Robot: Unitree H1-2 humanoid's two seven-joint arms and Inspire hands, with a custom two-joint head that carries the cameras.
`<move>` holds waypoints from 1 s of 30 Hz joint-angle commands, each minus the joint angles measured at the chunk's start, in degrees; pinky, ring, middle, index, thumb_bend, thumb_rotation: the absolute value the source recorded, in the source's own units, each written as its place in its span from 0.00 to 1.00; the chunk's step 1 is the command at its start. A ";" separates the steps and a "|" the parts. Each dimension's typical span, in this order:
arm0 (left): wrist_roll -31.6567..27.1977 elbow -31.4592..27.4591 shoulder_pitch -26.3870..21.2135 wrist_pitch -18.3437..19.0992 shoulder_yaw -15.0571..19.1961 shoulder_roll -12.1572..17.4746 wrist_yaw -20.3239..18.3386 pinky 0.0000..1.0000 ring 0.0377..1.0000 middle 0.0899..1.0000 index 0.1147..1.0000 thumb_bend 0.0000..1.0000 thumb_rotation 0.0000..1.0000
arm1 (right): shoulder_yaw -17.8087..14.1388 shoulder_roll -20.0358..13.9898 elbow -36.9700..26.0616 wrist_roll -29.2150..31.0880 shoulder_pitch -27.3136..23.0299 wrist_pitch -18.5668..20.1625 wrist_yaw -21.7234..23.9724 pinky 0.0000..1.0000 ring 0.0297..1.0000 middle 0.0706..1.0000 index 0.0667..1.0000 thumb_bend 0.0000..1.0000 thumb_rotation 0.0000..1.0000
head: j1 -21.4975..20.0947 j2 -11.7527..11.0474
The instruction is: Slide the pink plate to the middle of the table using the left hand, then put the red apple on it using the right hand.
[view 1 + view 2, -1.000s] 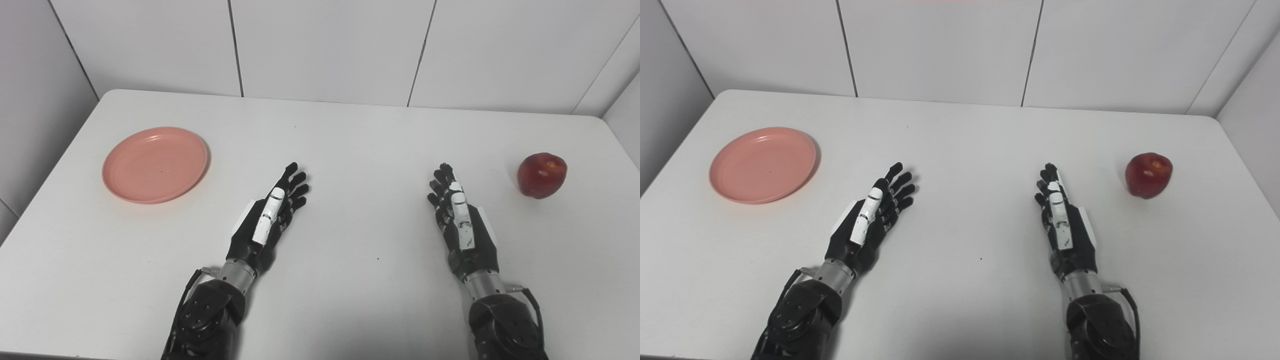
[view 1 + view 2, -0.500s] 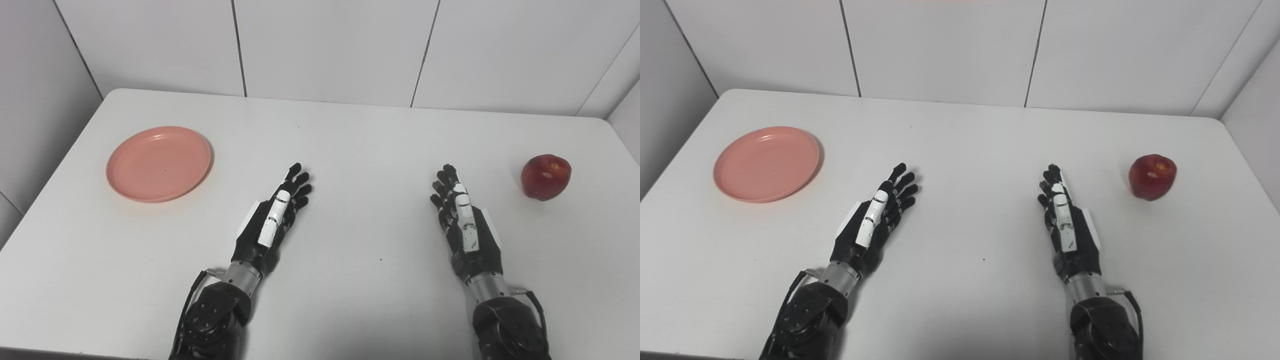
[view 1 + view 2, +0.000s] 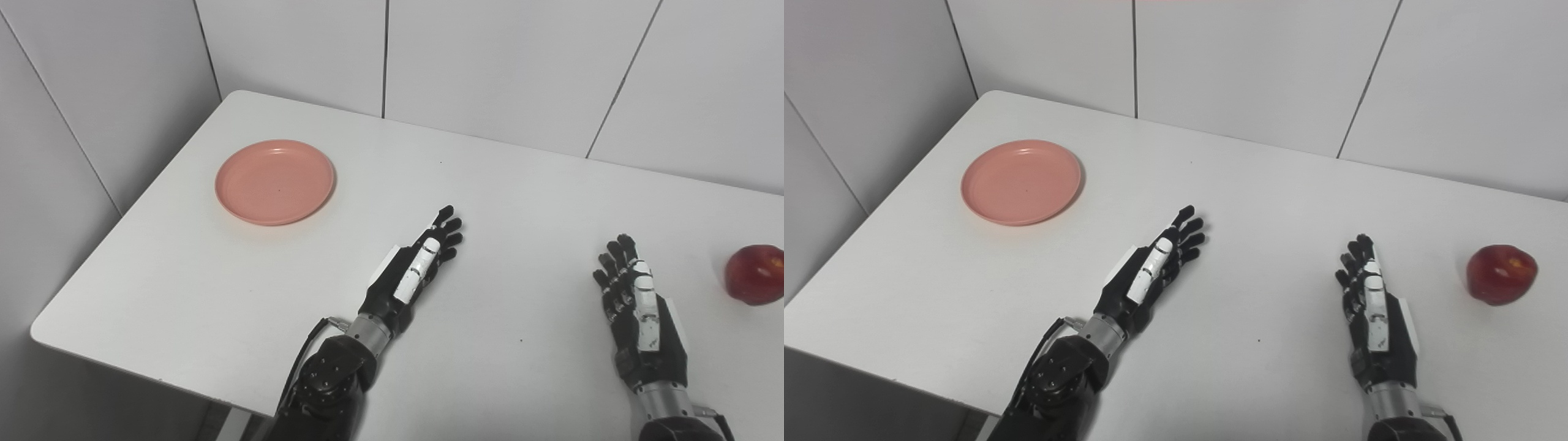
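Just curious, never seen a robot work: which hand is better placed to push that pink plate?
The left hand: it is nearer the pink plate, while the right hand sits by the apple.

Both arms reach forward from the bottom edge, wrists straight. The left hand (image 3: 413, 275) is edge-up, thumb on top, fingers (image 3: 450, 226) extended, slightly spread, holding nothing. The right hand (image 3: 1375, 318) mirrors it, fingers (image 3: 1353, 260) straight, empty

Bare white surface (image 3: 1274, 202) lies open between the left robot hand (image 3: 1145, 278) and the pink plate (image 3: 1021, 182), with walls (image 3: 876, 79) closing the far corner
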 commanded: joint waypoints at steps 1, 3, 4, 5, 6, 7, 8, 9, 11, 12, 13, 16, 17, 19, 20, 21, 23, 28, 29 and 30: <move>0.33 1.47 0.09 -0.18 -0.25 -0.33 0.18 0.96 0.96 0.97 0.97 0.40 0.99 | -0.60 -0.18 2.17 0.59 0.91 -3.30 1.02 1.00 1.00 1.00 1.00 0.17 1.00 | -0.09 -0.16; 0.11 1.52 0.07 -0.14 -0.11 -0.23 0.02 0.97 0.96 0.98 0.97 0.40 0.99 | -0.54 -0.10 2.11 0.75 0.92 -3.35 1.10 1.00 1.00 1.00 1.00 0.15 1.00 | -0.11 -0.22; 0.01 1.53 0.06 -0.15 -0.04 -0.16 -0.04 0.97 0.96 0.97 0.97 0.40 0.98 | -0.53 -0.03 2.04 0.89 0.94 -3.25 1.08 1.00 1.00 1.00 1.00 0.15 1.00 | -0.17 -0.26; -0.05 1.59 0.04 -0.26 0.02 -0.12 -0.07 0.96 0.96 0.97 0.97 0.40 0.98 | -0.52 0.00 2.09 1.02 0.93 -3.31 1.14 1.00 1.00 1.00 1.00 0.15 1.00 | -0.18 -0.25; -0.12 1.62 0.01 -0.21 0.12 -0.08 -0.06 0.96 0.96 0.97 0.97 0.40 0.98 | -0.48 0.04 2.13 1.02 0.91 -3.31 1.10 1.00 1.00 1.00 1.00 0.15 1.00 | -0.25 -0.27; -0.12 1.60 -0.01 -0.12 0.19 -0.04 -0.03 0.96 0.96 0.97 0.97 0.40 0.97 | -0.46 0.13 2.16 0.98 0.90 -3.34 1.00 1.00 1.00 1.00 1.00 0.15 1.00 | -0.25 -0.31; -0.08 1.57 -0.01 -0.06 0.23 -0.02 0.01 0.96 0.96 0.97 0.97 0.41 0.97 | -0.46 0.19 2.13 0.99 0.91 -3.36 0.93 1.00 1.00 1.00 1.00 0.14 1.00 | -0.25 -0.31; -0.16 1.54 0.00 0.01 0.29 0.01 -0.02 0.96 0.96 0.97 0.97 0.41 0.97 | -0.43 0.24 2.10 0.98 0.92 -3.38 0.91 1.00 1.00 1.00 1.00 0.14 1.00 | -0.26 -0.33; -0.18 1.54 -0.01 -0.02 0.34 0.09 -0.10 0.97 0.96 0.97 0.97 0.41 0.97 | -0.31 0.11 2.15 1.07 0.91 -3.46 1.20 1.00 1.00 1.00 1.00 0.14 1.00 | -0.26 -0.35; -0.16 1.54 -0.01 -0.04 0.36 0.13 -0.12 0.97 0.96 0.97 0.97 0.41 0.97 | -0.28 0.06 2.19 1.13 0.90 -3.47 1.31 1.00 1.00 1.00 1.00 0.14 1.00 | -0.26 -0.35; -0.22 1.43 -0.03 0.00 0.39 0.20 -0.19 0.97 0.96 0.97 0.97 0.41 0.97 | -0.31 0.07 2.08 1.19 0.89 -3.12 1.24 1.00 1.00 1.00 1.00 0.14 1.00 | -0.01 -0.35; -0.48 1.12 -0.15 0.10 0.58 0.36 -0.35 0.96 0.96 0.97 0.97 0.41 0.99 | -0.28 0.10 1.76 1.07 0.90 -2.57 0.92 1.00 1.00 1.00 1.00 0.14 1.00 | 0.38 -0.37; -0.47 0.94 -0.24 0.12 0.68 0.50 -0.38 0.96 0.96 0.98 0.97 0.41 0.99 | -0.23 0.11 1.61 0.94 0.93 -2.48 0.79 1.00 1.00 1.00 1.00 0.14 1.00 | 0.51 -0.44; -0.35 0.59 -0.41 0.09 0.80 0.84 -0.46 0.97 0.96 0.97 0.97 0.41 0.99 | -0.16 0.12 1.46 0.84 0.97 -2.38 0.69 1.00 1.00 1.00 1.00 0.14 1.00 | 0.51 -0.49; -0.27 0.45 -0.48 0.05 0.83 1.00 -0.51 0.97 0.96 0.97 0.97 0.40 1.00 | -0.13 0.12 1.44 0.84 0.97 -2.36 0.68 1.00 1.00 1.00 1.00 0.14 1.00 | 0.51 -0.49; -0.48 -0.01 -0.60 0.51 0.94 1.30 -0.74 0.97 0.96 0.98 0.97 0.40 1.00 | -0.10 0.15 1.46 0.75 0.97 -2.38 0.60 1.00 1.00 1.00 1.00 0.14 1.00 | 0.63 -0.54; -0.91 -1.18 -0.81 1.39 1.14 1.93 -1.26 0.97 0.96 0.98 0.97 0.39 1.00 | -0.13 0.29 1.59 0.67 0.93 -2.60 0.45 1.00 1.00 1.00 1.00 0.14 1.00 | 0.71 -0.57; -2.25 -4.79 -1.67 3.89 1.57 3.33 -2.49 0.97 0.96 0.98 0.98 0.40 1.00 | -0.04 0.21 2.07 0.85 0.83 -3.08 0.90 1.00 1.00 1.00 1.00 0.14 1.00 | 0.99 -0.80; -2.56 -5.30 -1.82 4.31 1.63 3.51 -2.59 0.97 0.96 0.98 0.98 0.41 1.00 | -0.04 0.24 2.11 0.85 0.82 -3.12 0.89 1.00 1.00 1.00 1.00 0.14 1.00 | 1.00 -0.82; -2.87 -6.40 -2.20 5.16 1.85 3.82 -2.56 0.97 0.96 0.98 0.97 0.42 1.00 | -0.05 0.29 2.13 0.93 0.81 -3.09 0.92 1.00 1.00 1.00 1.00 0.14 1.00 | 1.05 -0.92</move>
